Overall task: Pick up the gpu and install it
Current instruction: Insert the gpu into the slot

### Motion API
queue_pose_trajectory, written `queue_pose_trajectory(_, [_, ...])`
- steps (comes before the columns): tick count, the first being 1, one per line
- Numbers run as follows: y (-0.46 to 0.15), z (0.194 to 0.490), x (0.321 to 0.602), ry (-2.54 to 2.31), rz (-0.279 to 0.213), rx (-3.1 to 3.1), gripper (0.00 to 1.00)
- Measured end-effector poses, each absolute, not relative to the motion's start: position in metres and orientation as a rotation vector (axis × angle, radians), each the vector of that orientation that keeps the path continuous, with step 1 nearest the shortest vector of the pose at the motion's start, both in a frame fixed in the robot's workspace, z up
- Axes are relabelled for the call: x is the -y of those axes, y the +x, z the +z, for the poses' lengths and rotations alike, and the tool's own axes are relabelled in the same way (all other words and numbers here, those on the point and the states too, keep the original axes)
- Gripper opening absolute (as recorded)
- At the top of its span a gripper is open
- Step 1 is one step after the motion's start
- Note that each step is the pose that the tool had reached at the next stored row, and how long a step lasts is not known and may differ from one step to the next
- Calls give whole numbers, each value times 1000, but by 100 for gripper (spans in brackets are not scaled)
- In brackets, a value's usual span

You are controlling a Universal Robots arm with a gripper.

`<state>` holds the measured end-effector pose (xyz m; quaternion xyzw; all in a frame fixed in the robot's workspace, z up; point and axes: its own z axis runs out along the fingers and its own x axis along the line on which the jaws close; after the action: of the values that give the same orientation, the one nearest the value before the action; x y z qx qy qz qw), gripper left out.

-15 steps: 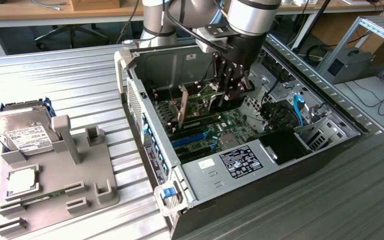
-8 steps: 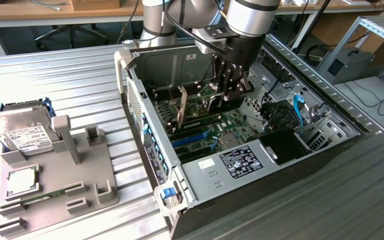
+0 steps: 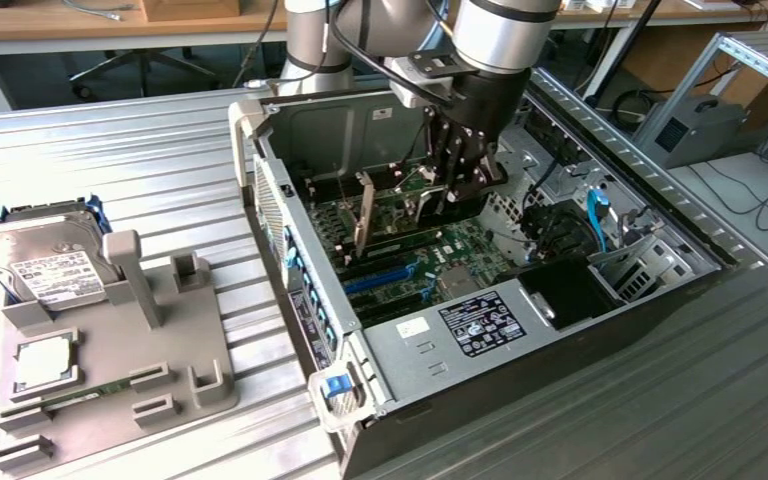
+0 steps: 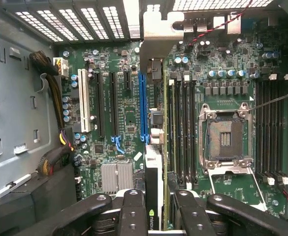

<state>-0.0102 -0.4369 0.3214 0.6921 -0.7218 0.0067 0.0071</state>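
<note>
Jaws partway closed, clamped on the two flat faces of the thin flat black gpu (image 4: 153, 169) with the silver metal bracket (image 4: 156, 34). Card stands on edge inside the open grey steel PC case (image 3: 398, 372), over the green motherboard (image 4: 119, 147). Long axis runs parallel to the long blue slot (image 4: 144, 105), just beside it. Bracket end points away from the jaws, at the case's perforated rear wall (image 4: 75, 19). Can't tell if the card edge is in a slot. Case lies on its side on a ribbed metal counter (image 3: 117, 160). Exterior view's left: grey plastic holder (image 3: 157, 350) carrying a silver boxy hard drive (image 3: 44, 265), white label. Behind: wooden desks (image 3: 37, 20), office chair (image 3: 144, 65), loose cables.
</note>
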Motion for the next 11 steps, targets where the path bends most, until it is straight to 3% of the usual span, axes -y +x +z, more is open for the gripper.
queue_pose_trajectory(11, [-14,310,437,2167,27,2260,27])
